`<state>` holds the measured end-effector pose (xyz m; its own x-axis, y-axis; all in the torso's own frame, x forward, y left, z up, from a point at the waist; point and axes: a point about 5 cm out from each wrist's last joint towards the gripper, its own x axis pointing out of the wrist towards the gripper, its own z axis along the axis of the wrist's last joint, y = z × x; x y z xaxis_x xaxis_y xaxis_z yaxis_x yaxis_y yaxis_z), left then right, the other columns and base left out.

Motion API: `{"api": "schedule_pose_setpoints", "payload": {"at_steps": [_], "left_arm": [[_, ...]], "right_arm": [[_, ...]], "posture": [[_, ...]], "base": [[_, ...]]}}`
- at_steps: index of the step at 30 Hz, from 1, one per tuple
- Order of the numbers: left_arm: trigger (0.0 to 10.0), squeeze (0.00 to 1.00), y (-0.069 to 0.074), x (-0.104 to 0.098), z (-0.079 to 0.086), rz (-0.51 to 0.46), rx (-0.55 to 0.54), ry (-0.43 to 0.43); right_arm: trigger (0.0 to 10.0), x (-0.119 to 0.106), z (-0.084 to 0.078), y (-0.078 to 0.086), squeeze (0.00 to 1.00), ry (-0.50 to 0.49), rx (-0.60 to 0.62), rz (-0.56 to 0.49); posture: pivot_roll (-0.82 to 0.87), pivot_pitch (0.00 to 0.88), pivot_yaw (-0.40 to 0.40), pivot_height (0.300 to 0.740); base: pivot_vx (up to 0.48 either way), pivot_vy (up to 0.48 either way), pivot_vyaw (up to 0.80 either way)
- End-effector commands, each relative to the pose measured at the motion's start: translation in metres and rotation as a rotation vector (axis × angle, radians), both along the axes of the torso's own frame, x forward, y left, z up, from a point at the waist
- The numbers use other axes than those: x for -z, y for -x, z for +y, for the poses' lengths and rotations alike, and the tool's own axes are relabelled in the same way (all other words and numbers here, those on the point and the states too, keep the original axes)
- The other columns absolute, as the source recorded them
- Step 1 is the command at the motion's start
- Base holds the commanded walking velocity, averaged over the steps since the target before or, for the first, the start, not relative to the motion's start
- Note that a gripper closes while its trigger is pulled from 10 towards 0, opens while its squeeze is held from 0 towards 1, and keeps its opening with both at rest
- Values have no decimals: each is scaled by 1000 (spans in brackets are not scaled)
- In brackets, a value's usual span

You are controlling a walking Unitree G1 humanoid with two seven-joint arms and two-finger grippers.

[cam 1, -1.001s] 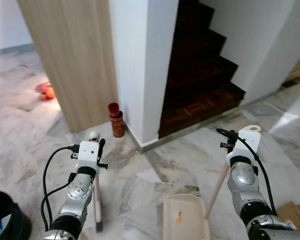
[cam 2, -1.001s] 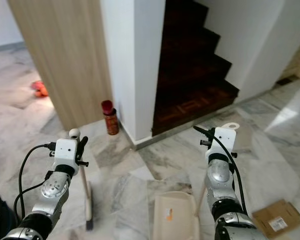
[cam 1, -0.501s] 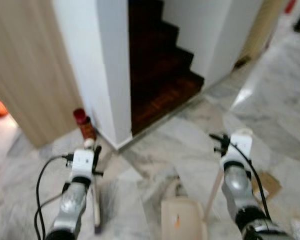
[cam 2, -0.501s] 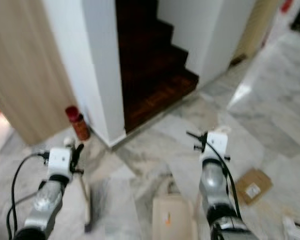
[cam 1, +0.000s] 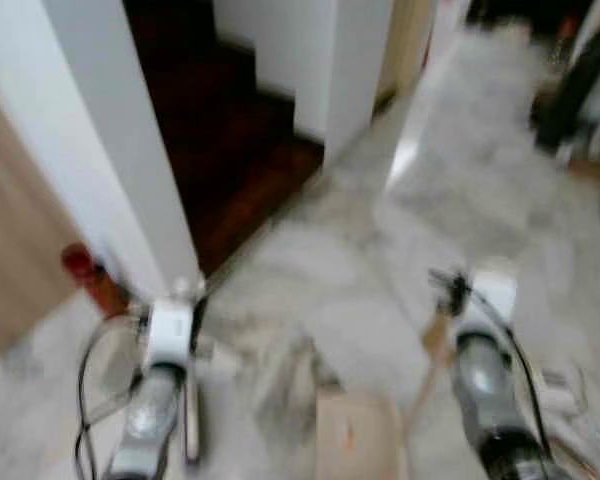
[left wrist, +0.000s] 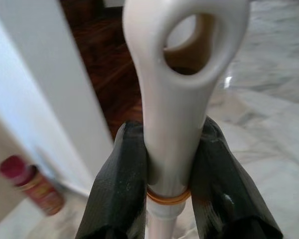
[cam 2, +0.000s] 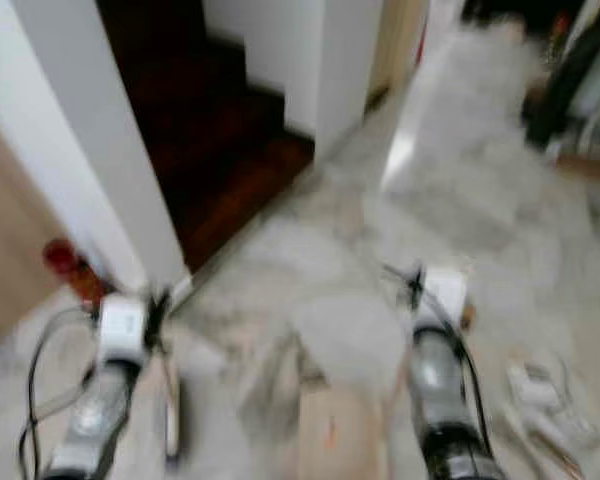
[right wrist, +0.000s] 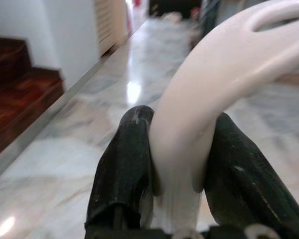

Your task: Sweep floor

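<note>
blurred head views look down at the shared marble floor; wrist views sit close behind their jaws.

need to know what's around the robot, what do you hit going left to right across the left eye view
red can by the wall → left gripper shut on the broom handle → dustpan on the marble floor → right gripper shut on the dustpan handle.
</note>
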<state>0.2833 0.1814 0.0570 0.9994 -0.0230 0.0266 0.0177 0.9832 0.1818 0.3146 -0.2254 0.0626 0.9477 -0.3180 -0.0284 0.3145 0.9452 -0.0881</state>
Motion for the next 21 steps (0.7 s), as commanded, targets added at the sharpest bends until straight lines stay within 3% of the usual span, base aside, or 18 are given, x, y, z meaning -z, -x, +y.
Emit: {"api": "schedule_pose_setpoints", "payload": {"at_steps": [1,18,21], "left_arm": [[10000,0,-1,-6,4,-18,-1,-8],[10000,0,0,-11,5,-42,-5,2],[10000,0,0,-11,3,-44,-3,5]], "right_arm": [[10000,-10,3,-3,0,21,-15,-52],[10000,-9,7,0,0,12,-28,-55],[10000,-8,7,0,0,10,-30,-57]], "posture": [[81,14,13,740],[88,0,6,740],[88,0,7,740]], "base": [[0,0,-738],[0,0,-736],[0,0,0]]}}
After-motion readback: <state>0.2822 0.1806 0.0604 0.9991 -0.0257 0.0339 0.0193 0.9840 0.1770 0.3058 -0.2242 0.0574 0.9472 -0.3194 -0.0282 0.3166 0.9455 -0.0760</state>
